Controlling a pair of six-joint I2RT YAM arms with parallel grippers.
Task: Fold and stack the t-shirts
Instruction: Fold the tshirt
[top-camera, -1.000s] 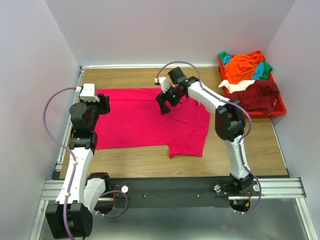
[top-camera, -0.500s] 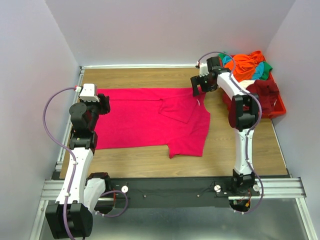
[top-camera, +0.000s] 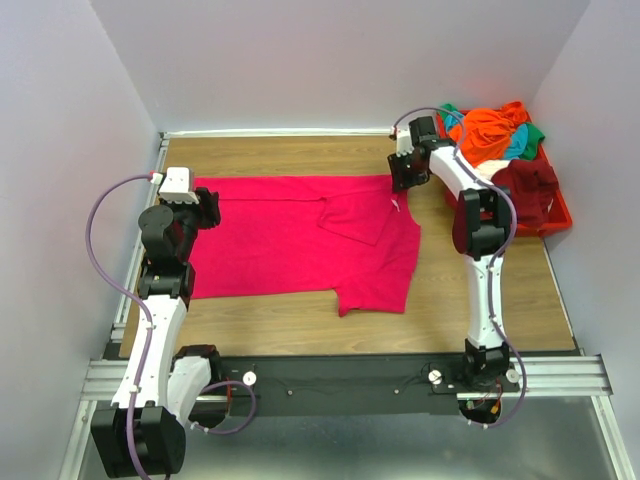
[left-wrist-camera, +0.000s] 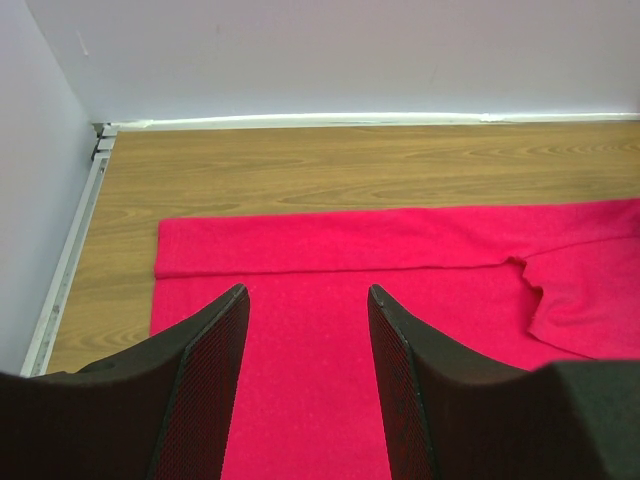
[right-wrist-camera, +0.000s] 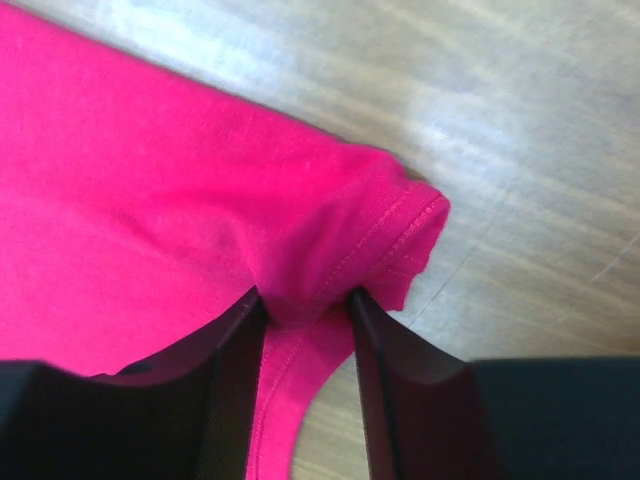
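A magenta t-shirt (top-camera: 290, 240) lies spread on the wooden table, its far edge folded over (left-wrist-camera: 400, 235). My right gripper (top-camera: 405, 175) is down at the shirt's far right corner. In the right wrist view its jaws (right-wrist-camera: 305, 295) pinch a bunched hem of that magenta cloth (right-wrist-camera: 340, 240). My left gripper (top-camera: 207, 208) hovers over the shirt's left end, open, with only flat cloth showing between its fingers (left-wrist-camera: 305, 290). More t-shirts, orange (top-camera: 485, 135), maroon (top-camera: 520, 190), teal (top-camera: 515, 148) and green (top-camera: 537, 130), are heaped at the back right.
The heap sits in a red plastic bin (top-camera: 556, 218) against the right wall. White walls close the table at the back and both sides. Bare wood (top-camera: 520, 290) shows right of the shirt and along the back edge (left-wrist-camera: 330, 160).
My right gripper swung from over the shirt's middle to its far right corner and closed onto the hem there. The left arm and the shirt's lie have stayed the same.
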